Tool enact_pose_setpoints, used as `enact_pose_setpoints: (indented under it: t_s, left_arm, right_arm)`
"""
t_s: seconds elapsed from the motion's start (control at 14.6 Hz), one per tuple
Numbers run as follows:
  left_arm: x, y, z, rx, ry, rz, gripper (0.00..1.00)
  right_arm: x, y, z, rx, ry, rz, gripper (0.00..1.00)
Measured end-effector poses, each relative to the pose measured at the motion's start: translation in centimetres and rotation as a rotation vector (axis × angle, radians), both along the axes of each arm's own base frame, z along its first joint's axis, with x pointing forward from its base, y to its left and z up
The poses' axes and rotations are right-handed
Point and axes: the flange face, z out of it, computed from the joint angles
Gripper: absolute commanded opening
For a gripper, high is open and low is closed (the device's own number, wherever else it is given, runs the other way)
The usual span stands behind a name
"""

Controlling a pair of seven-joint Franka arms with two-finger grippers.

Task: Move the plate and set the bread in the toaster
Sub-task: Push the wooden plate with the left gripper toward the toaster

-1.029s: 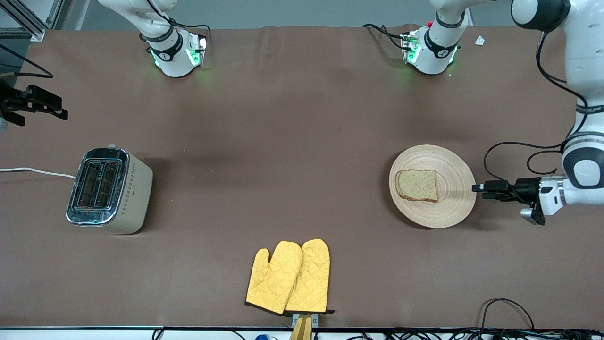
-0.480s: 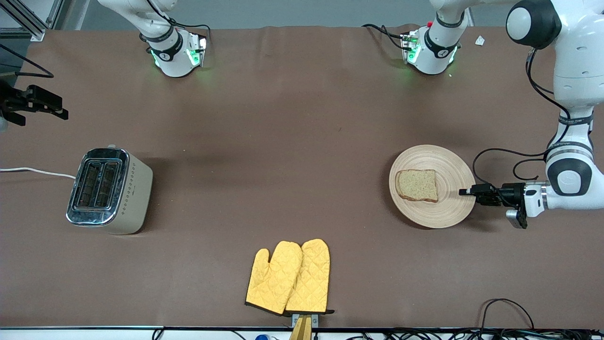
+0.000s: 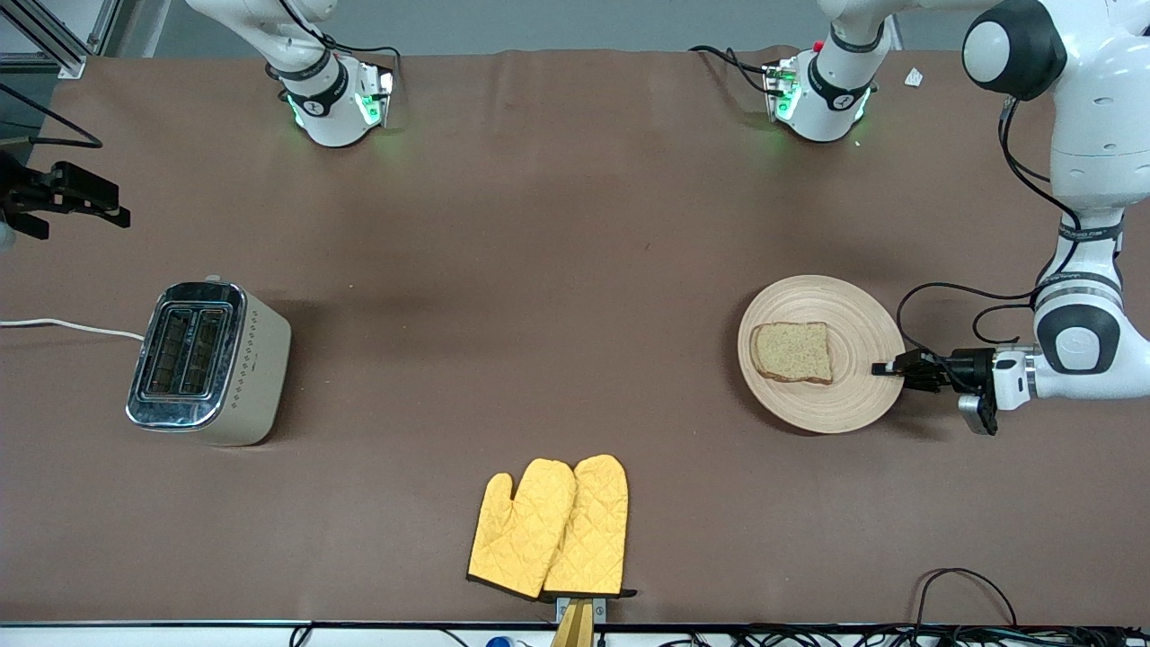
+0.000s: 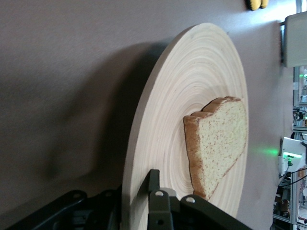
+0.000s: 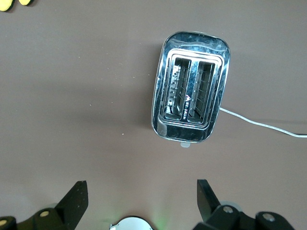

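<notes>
We count one plate point(image 3: 822, 353), one slice of bread point(image 3: 792, 352), one toaster point(image 3: 208, 362) and two yellow oven mitts point(image 3: 550, 528) on the brown table point(image 3: 539, 270). The plate lies toward the left arm's end of the table, and the single slice rests flat on it, off centre toward the toaster's side. The left gripper point(image 3: 888, 368) reaches in low from the table's end and its two fingers are pinched together on the plate's rim point(image 4: 136, 163), one finger above the wood and one below, as the left wrist view shows. The toaster stands toward the right arm's end, its two slots point(image 5: 188, 93) both showing bare wire racks, its white cord point(image 3: 67, 327) trailing off the table edge. The right gripper point(image 3: 72, 199) hangs in the air at that end with its two fingers point(image 5: 72, 203) spread wide apart, holding nothing, over bare table beside the toaster. The two mitts lie side by side, overlapping, at the table edge nearest the front camera, between toaster and plate
</notes>
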Motion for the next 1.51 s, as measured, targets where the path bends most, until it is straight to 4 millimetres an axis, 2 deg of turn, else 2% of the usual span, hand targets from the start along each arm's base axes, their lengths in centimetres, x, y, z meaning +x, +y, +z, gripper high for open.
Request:
enact_pose_setpoints:
  t_s: [0.14, 0.21, 0.34, 0.48, 0.62, 0.69, 0.82, 0.96, 1.1, 1.17, 1.3, 1.51]
  left_arm:
    - [1.1, -1.4, 0.9, -0.021, -0.03, -0.011, 0.0]
    - [1.9, -2.9, 1.5, -0.046, -0.041, -0.014, 0.0]
    - [3.4, -7.3, 2.7, -0.089, -0.028, -0.008, 0.0]
    - [4.7, -13.2, 3.7, -0.123, 0.019, 0.036, 0.0]
    - [5.8, -20.7, 4.7, -0.126, 0.057, 0.09, 0.0]
    - [6.0, -25.0, 5.1, -0.123, 0.074, 0.114, 0.0]
    - [5.0, -34.6, 5.6, -0.124, 0.109, 0.155, 0.0]
    - [2.6, -44.0, 5.7, -0.121, 0.121, 0.211, 0.0]
    - [-0.4, -51.6, 5.4, -0.114, 0.121, 0.25, 0.0]
    - [-1.7, -54.5, 5.0, -0.114, 0.115, 0.25, 0.0]
    - [-3.7, -58.8, 3.6, -0.108, 0.096, 0.22, 0.0]
    - [-5.4, -62.3, 1.2, -0.102, 0.027, 0.159, 0.0]
  right_arm:
    - [0.0, 0.0, 0.0, 0.0, 0.0, 0.0, 1.0]
    - [0.0, 0.0, 0.0, 0.0, 0.0, 0.0, 1.0]
    - [0.0, 0.0, 0.0, 0.001, 0.0, 0.001, 1.0]
    - [0.0, 0.0, 0.0, 0.001, 0.0, 0.001, 1.0]
    - [0.0, 0.0, 0.0, 0.001, 0.0, 0.001, 1.0]
    - [0.0, 0.0, 0.0, 0.001, 0.0, 0.001, 1.0]
    - [0.0, 0.1, 0.0, 0.001, 0.0, 0.001, 1.0]
    - [0.0, 0.1, 0.0, 0.001, 0.0, 0.002, 1.0]
    - [0.0, 0.2, 0.0, 0.002, 0.0, 0.004, 1.0]
    - [0.0, 0.5, 0.0, 0.003, 0.001, 0.009, 1.0]
    - [0.0, 1.7, -0.6, 0.008, 0.02, 0.029, 1.0]
    - [0.2, 2.9, -3.6, 0.008, 0.059, 0.038, 1.0]
